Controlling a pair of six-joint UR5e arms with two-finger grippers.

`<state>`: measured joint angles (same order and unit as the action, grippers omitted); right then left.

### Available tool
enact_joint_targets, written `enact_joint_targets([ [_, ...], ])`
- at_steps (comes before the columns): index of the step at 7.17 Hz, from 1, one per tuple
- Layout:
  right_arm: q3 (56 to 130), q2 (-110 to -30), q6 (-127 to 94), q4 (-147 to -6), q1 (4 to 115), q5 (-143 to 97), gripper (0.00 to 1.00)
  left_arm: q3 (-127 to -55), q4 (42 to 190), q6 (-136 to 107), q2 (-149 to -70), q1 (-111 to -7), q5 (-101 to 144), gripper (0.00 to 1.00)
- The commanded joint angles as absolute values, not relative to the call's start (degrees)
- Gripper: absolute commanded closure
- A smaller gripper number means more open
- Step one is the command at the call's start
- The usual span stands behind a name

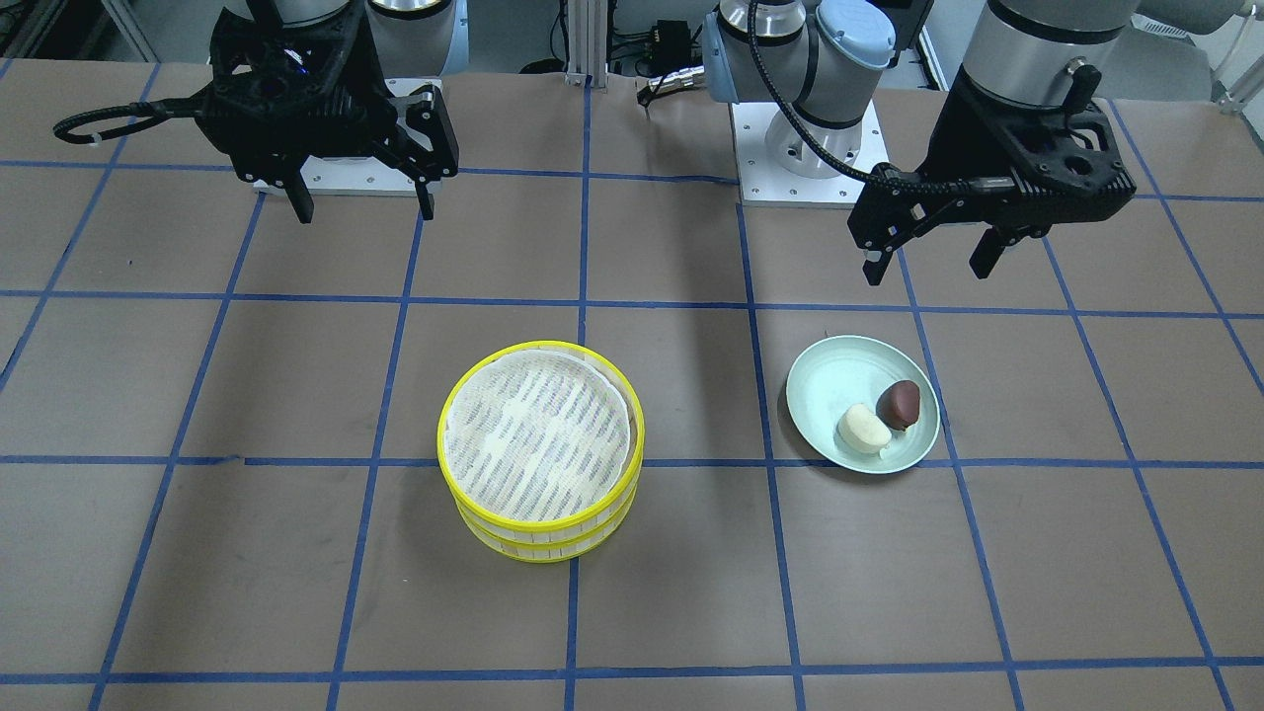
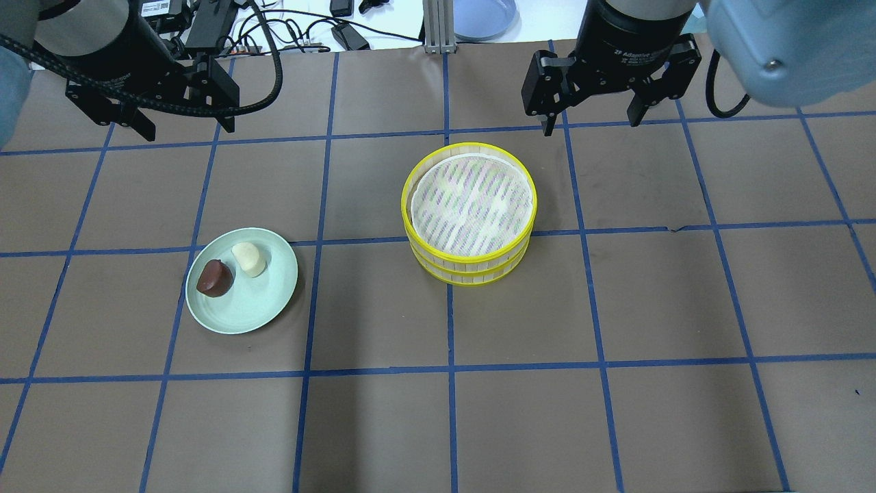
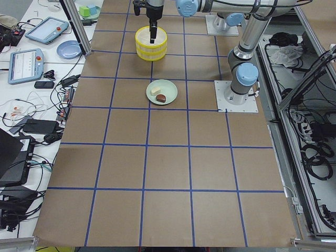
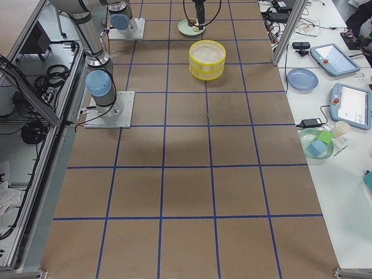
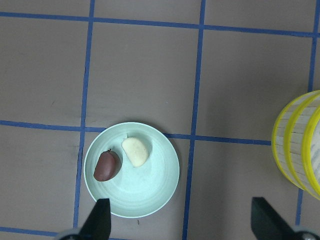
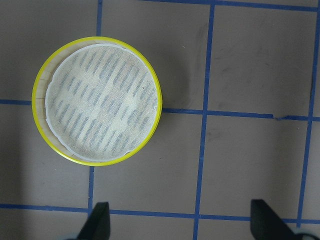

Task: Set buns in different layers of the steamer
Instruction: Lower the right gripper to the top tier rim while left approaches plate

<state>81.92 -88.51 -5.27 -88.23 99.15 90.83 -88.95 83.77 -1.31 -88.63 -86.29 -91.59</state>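
Note:
The steamer [image 1: 538,538] stands mid-table as two stacked yellow-rimmed layers, and the top layer's white liner [image 2: 472,204] is bare. The cream-white bun [image 1: 862,429] and the reddish-brown bun [image 1: 900,403] lie side by side on a pale green plate [image 1: 839,375]. My left gripper [image 1: 928,269] is open and empty, raised behind the plate. Its wrist view shows both buns [image 5: 135,151] [image 5: 106,166] below it. My right gripper [image 1: 363,210] is open and empty, raised behind the steamer [image 6: 35,95].
The brown table top is marked with a blue tape grid. The arm bases [image 1: 805,158] stand at the robot's edge. A blue plate [image 2: 486,14] and cables lie beyond the far edge. Tablets [image 3: 26,65] lie on the operators' side table.

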Motion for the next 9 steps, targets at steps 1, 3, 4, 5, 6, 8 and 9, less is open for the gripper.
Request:
enact_joint_targets([
  [1,82.1,-88.5,-5.3,-88.2,99.1,90.8,0.00,-89.0,83.8,-1.2,-88.6,-86.2,-91.5,0.00],
  [3,84.8,-88.4,-6.1,-89.2,99.4,90.5,0.00,-89.1,83.8,-0.7,-88.6,-85.8,-91.4,0.00],
  [4,87.9,-87.7,-6.4,-92.3,99.5,90.1,0.00,-89.1,83.8,-0.4,-88.9,-85.4,-91.5,0.00],
  [5,91.5,-86.7,-6.4,-96.8,99.5,89.9,0.00,-89.1,83.8,1.3,-89.7,-85.1,-91.7,0.00],
  [6,94.8,-83.5,-6.3,-100.9,99.5,90.3,0.00,-90.3,82.4,8.4,-91.0,-84.7,-91.8,0.00],
  [8,97.5,-76.5,-6.3,-108.8,99.5,90.6,0.00,-94.7,78.3,19.9,-94.6,-81.4,-91.6,0.00],
  [9,97.6,-73.4,-6.5,-111.4,99.6,90.6,0.09,-97.7,74.7,28.0,-96.4,-79.5,-91.7,0.00],
])
